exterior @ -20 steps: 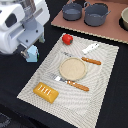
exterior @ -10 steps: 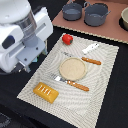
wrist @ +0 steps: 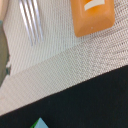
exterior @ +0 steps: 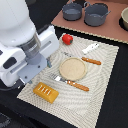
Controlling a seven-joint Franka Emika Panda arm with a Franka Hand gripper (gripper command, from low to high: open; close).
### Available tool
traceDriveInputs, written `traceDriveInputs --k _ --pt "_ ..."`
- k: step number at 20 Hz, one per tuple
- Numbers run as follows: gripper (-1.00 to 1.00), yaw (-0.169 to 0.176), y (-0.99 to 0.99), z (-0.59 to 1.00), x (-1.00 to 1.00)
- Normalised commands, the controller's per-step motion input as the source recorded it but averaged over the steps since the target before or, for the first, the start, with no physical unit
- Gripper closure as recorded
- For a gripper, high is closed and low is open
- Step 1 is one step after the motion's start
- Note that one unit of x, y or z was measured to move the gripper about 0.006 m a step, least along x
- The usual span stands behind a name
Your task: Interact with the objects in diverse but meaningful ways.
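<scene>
Since the earlier frames the arm had advanced from the upper left of the exterior view toward the centre left, its white housing now overhanging the left edge of the woven placemat (exterior: 95,95); the items themselves had not shifted. Gripper: partly hidden by the arm body in the exterior view, but its fingertips showed wide apart past the lower edge, so it was open. Yellow-orange ridged block (exterior: 46,92): lower left of the mat, just below the arm; also seen from above in the wrist view (wrist: 92,16). Judged light, rigid and smooth-sided, best taken across its two long flat sides, the ridged top left free. Round tan plate (exterior: 73,68): mat centre; judged stiff, shallow, hard to pinch except at the rim. Fork (exterior: 70,82): orange handle, metal tines (wrist: 31,22), lying along the plate's lower edge; thin and low, likely to slip, better gripped at the thicker handle. Second orange-handled piece (exterior: 91,61): right of the plate. Red round fruit (exterior: 67,38): upper mat edge; prone to roll. White elongated piece (exterior: 91,48): upper right of the mat. Two grey pots (exterior: 85,12): on the brown board at top, well apart from the arm.
</scene>
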Motion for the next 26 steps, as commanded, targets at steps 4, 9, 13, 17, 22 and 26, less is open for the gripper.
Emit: traceDriveInputs --k 4,9,13,17,22,26 --pt "-1.0 -0.005 -0.22 -0.32 0.31" --pt "-1.0 0.041 -0.34 -0.28 0.12" --pt "-1.0 0.108 -0.33 -0.2 0.21" --pt "-1.0 0.021 -0.26 -0.12 0.4" --pt "-1.0 0.0 -0.16 0.0 0.69" --pt "-1.0 -0.012 -0.14 -0.04 0.66"
